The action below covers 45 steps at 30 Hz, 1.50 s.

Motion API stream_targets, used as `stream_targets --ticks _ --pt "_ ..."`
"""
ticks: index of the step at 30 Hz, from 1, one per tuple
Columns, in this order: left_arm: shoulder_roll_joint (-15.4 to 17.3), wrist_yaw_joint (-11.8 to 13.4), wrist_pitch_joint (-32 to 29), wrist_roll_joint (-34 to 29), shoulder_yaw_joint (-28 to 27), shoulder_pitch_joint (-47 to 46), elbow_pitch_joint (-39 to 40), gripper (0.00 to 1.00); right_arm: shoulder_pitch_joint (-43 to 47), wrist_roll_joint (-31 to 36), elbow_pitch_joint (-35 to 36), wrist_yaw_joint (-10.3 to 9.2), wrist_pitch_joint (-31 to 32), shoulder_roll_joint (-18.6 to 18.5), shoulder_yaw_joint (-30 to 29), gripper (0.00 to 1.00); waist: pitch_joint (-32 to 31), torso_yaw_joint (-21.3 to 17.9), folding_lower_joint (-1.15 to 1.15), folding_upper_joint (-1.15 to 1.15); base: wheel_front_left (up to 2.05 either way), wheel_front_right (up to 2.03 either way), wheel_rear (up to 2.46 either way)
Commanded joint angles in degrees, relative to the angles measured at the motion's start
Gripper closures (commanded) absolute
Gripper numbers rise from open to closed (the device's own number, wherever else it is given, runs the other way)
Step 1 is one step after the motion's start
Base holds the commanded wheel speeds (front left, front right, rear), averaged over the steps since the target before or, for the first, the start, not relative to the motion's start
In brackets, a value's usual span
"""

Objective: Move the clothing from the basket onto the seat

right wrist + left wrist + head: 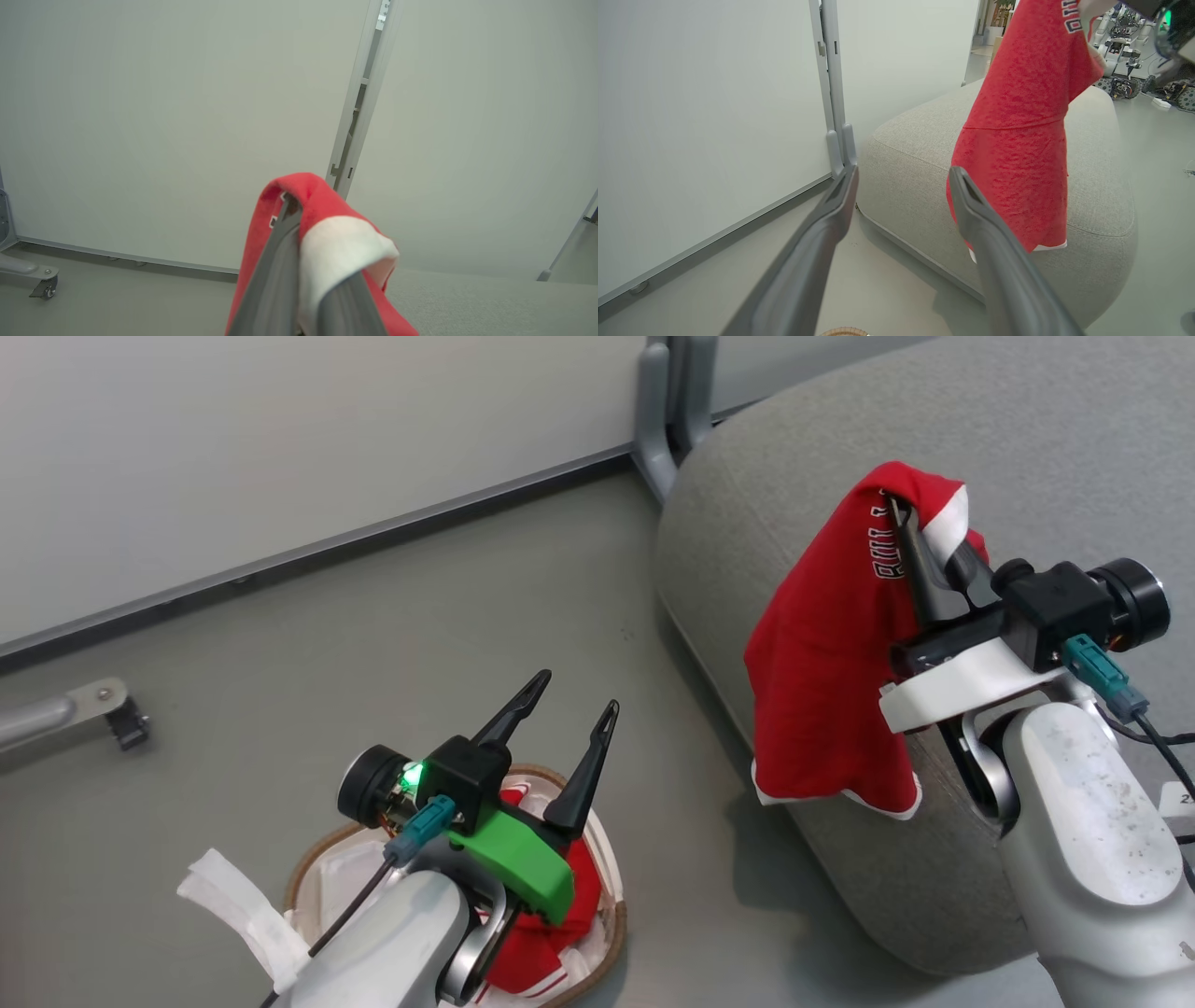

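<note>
Over by the seat (1027, 448), a red garment (831, 663) is held up by the right gripper (913, 527), with the jaws pinched together on a fold next to its white panel. It's hung down in front of the seat's rounded edge, and the white-trimmed hem is left dangling above the floor (373, 644). Whether the cloth actually brushes the cushion can't really be told from these angles.

Behind all that, pale wall panels (280, 448) are joined by a grey post (667, 420), and its foot is planted just beside the seat's far corner. A caster foot (117, 714) from some other stand is seen well off to the left on the floor. Past the seat, some wheeled machines (1120, 56) are parked in the left wrist view.

The basket (614, 929) is set on the floor near the seat, and it's partly blocked from the head view by the left arm (392, 933). The left gripper (577, 693) is held over it, jaws spread wide apart. More red clothing (532, 957) with white stripe trim is piled inside, and a white strip (238, 905) is stuck to the left arm's cable by the left rim.
</note>
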<state>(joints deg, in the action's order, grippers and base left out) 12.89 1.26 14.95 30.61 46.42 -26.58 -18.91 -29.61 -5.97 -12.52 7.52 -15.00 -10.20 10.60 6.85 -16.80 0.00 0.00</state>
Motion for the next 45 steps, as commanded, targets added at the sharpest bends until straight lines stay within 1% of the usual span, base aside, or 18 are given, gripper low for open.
stream_targets --ticks 1,5,10,16,18,22,28,32,34,37,38,42,45 --pt "0.0 -0.1 0.3 -0.9 0.1 -1.3 -0.2 0.0 1.1 -0.2 0.6 -0.06 -0.3 0.2 -0.6 1.0 4.0 -6.0 0.0 0.0 0.0 0.0 0.0" --pt "-0.1 -0.5 0.2 -1.1 0.7 -1.8 -0.9 0.0 1.5 -0.2 1.1 -0.06 -0.3 0.4 -1.6 1.0 5.2 -8.0 0.0 0.0 0.0 0.0 0.0" --pt "-0.3 -0.7 0.0 -1.3 1.3 -2.5 -1.5 0.0 2.2 -0.4 1.2 -0.06 -0.3 0.3 -2.1 1.0 6.1 -8.3 0.0 0.0 0.0 0.0 0.0" --pt "-0.4 -0.6 -0.1 -1.8 2.1 -3.0 -1.7 0.0 2.4 -0.4 0.9 -0.06 -0.3 0.3 -3.4 1.0 7.8 -6.4 0.0 0.0 0.0 0.0 0.0" --pt "-0.8 -0.5 -0.2 -2.1 2.5 -3.5 -1.3 0.0 1.4 -0.8 0.3 -0.06 -0.3 -0.5 -3.7 1.0 8.8 -4.8 0.0 0.0 0.0 0.0 0.0" --pt "-1.2 -0.4 -0.2 -2.8 3.1 -4.0 -0.5 0.0 -1.5 0.5 -0.6 -0.06 -0.3 -3.2 -4.0 1.0 10.6 -2.1 0.0 0.0 0.0 0.0 0.0" --pt "-2.2 -0.1 -0.8 -3.8 4.6 -4.6 1.8 0.0 -10.3 0.4 -3.6 -0.06 -0.3 -9.5 -5.4 1.0 13.8 1.8 0.0 0.0 0.0 0.0 0.0" --pt "-1.9 0.6 -1.3 -4.6 5.2 -4.9 3.4 0.0 -19.0 -0.2 -7.2 -0.07 0.5 -14.4 -6.5 1.0 16.3 3.9 0.0 0.0 0.0 0.0 0.0" --pt "-1.8 0.8 -1.7 -4.9 5.7 -5.2 4.2 0.0 -23.7 0.3 -8.7 -0.07 1.5 -17.6 -6.4 1.0 17.6 5.1 0.0 0.0 0.0 0.0 0.0" --pt "-1.5 1.3 -2.3 -5.4 5.9 -5.6 5.4 0.0 -31.0 -0.8 -10.1 -0.07 3.6 -22.1 -6.2 1.0 19.7 6.7 0.0 0.0 0.0 0.0 0.0" --pt "-1.2 1.6 -2.6 -5.7 5.9 -6.1 6.4 0.0 -35.0 -1.0 -10.6 -0.07 5.3 -25.3 -6.6 1.0 21.3 7.5 0.0 0.0 0.0 0.0 0.0" --pt "-0.5 2.2 -3.4 -6.7 6.0 -7.1 8.5 0.0 -40.2 -0.4 -12.1 -0.07 8.5 -31.0 -7.6 1.0 24.7 9.1 0.0 0.0 0.0 0.0 0.0" --pt "0.0 2.5 -3.8 -7.3 6.1 -7.9 9.4 0.0 -41.1 -0.3 -15.6 -0.07 9.0 -33.0 -8.7 1.0 26.9 10.0 0.0 0.0 0.0 0.0 0.0"
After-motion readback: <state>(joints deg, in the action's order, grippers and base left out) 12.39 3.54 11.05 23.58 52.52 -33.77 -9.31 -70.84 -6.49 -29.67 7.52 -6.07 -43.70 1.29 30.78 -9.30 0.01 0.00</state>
